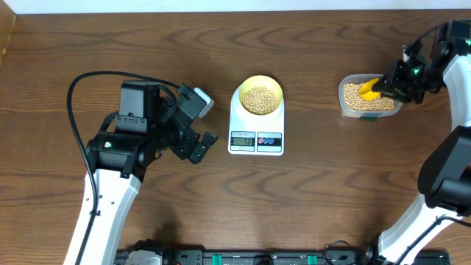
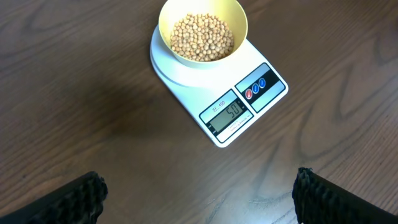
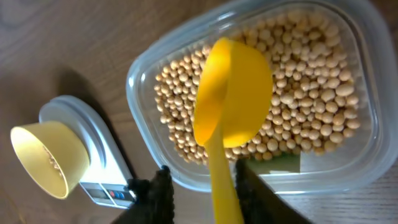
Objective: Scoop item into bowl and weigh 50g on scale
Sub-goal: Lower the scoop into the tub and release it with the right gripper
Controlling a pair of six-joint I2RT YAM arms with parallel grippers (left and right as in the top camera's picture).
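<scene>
The pale-yellow bowl [image 1: 258,82] stands on the round platform of the white scale [image 1: 256,141], holding a layer of tan beans [image 2: 202,36]. The scale [image 2: 249,99] shows 50 on its display. My left gripper [image 2: 199,202] hovers wide open over bare table just left of the scale, with nothing between its fingers. At the far right, my right gripper [image 3: 204,175] is at the clear tub [image 3: 143,93] of beans [image 3: 311,81]. The handle of the yellow scoop [image 3: 236,93] runs between its fingers, with a gap on the left side. The scoop's head lies over the beans.
The clear tub [image 1: 368,99] sits right of the scale near the table's right edge. The left arm's black cable [image 1: 73,92] loops over the table at left. Bare wood lies between scale and tub and along the front.
</scene>
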